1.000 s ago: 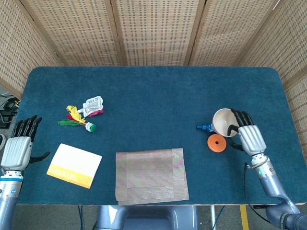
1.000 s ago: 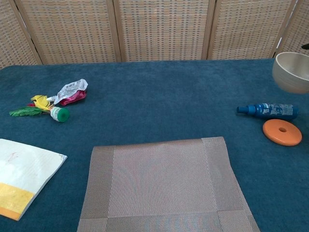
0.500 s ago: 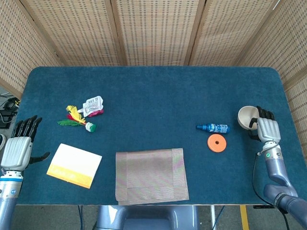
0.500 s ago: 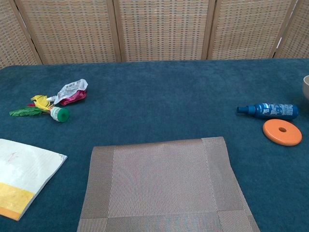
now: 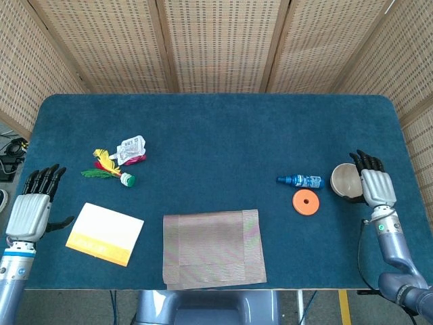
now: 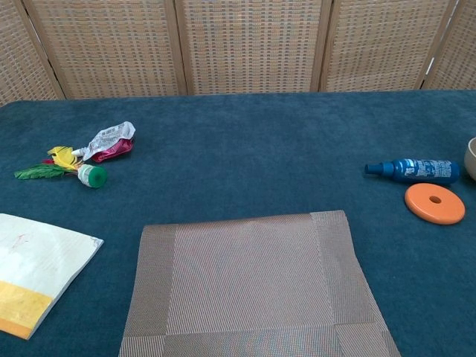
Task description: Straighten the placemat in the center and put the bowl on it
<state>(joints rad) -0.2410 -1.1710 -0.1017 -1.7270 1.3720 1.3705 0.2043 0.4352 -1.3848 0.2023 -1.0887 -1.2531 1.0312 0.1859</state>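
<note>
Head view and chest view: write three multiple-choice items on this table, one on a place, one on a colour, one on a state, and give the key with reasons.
1. Where is the bowl?
A. On the placemat
B. At the table's right end, against the right hand
C. Beside the booklet

2. What colour is the disc in front of the blue bottle?
A. Orange
B. Green
C. White

3. How is the left hand?
A. Holding the booklet
B. Pressing on the placemat
C. Holding nothing, fingers apart

Key: 1 B, the bowl sits right of the bottle, by the right hand; 2 A, both views show it orange; 3 C, it is at the table's left edge, touching nothing.
</note>
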